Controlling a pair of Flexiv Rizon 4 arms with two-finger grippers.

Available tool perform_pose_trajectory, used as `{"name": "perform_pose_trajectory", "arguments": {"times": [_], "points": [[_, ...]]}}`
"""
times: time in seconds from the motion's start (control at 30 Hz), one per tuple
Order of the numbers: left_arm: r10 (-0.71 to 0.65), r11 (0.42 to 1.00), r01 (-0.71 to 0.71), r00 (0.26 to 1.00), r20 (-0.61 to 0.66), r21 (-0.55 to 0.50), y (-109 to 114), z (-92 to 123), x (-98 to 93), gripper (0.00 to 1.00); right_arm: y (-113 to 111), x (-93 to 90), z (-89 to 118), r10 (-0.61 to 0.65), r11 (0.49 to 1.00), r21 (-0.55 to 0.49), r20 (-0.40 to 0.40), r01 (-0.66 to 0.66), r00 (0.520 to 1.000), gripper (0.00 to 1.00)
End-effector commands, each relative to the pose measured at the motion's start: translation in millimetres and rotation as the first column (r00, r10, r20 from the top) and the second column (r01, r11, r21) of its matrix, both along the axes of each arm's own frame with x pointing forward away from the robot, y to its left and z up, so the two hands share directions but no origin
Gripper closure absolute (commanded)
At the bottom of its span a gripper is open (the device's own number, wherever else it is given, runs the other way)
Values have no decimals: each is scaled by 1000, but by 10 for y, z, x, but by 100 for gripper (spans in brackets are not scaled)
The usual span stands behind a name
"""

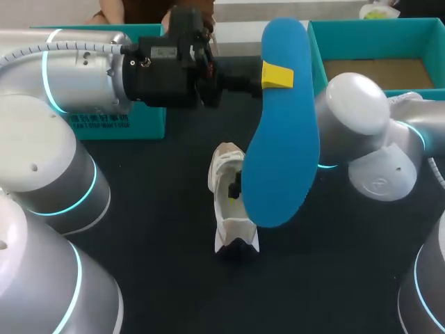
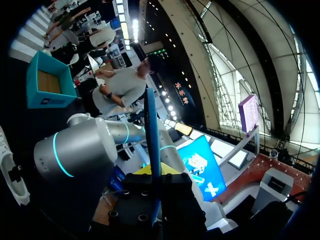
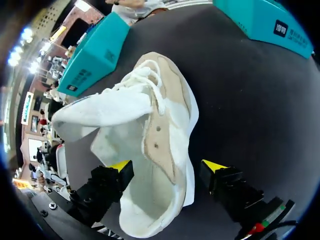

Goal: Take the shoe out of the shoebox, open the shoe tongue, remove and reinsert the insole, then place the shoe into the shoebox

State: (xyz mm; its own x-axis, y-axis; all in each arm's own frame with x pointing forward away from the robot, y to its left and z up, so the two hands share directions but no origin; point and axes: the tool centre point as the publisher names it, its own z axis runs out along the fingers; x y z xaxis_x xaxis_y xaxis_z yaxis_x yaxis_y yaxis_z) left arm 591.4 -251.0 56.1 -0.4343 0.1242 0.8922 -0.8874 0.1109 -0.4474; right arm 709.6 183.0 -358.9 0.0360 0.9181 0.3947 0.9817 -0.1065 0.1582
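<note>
Blue insole [image 1: 281,139] hangs above the dark worktop [image 1: 153,229], clamped between the 2 fingers of my left hand [image 1: 277,75]. Below it the white and beige shoe [image 3: 160,140] sits on the worktop, tongue folded out, my right hand [image 3: 167,167] spread wide astride its heel end without gripping it.

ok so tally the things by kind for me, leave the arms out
shoe: 1
blue insole: 1
teal boxes: 2
total: 4
</note>
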Motion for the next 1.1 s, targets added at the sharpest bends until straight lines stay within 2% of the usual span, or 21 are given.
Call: {"name": "perform_pose_trajectory", "arguments": {"times": [0.03, 0.17, 0.33, 1.07, 1.1], "points": [[1, 1000, -1, 1000, -1, 2, 3, -6, -9, 100, -132, -117, 240, -8, 995, 99, 15, 7, 1000, 0], [1, 1000, -1, 1000, -1, 2, 3, -6, -9, 100, -144, -127, 448, 29, 976, 217, 33, -35, 999, 0], [1, 1000, -1, 1000, -1, 2, 3, -6, -9, 100, -128, -153, 689, 78, 905, 418, 27, -82, 997, 0], [1, 1000, -1, 1000, -1, 2, 3, -6, -9, 100, -128, -153, 689, 78, 905, 418, 27, -82, 997, 0], [1, 1000, -1, 1000, -1, 2, 3, -6, -9, 100, -159, -175, 725, 48, 884, 464, 25, -54, 999, 0]]}}
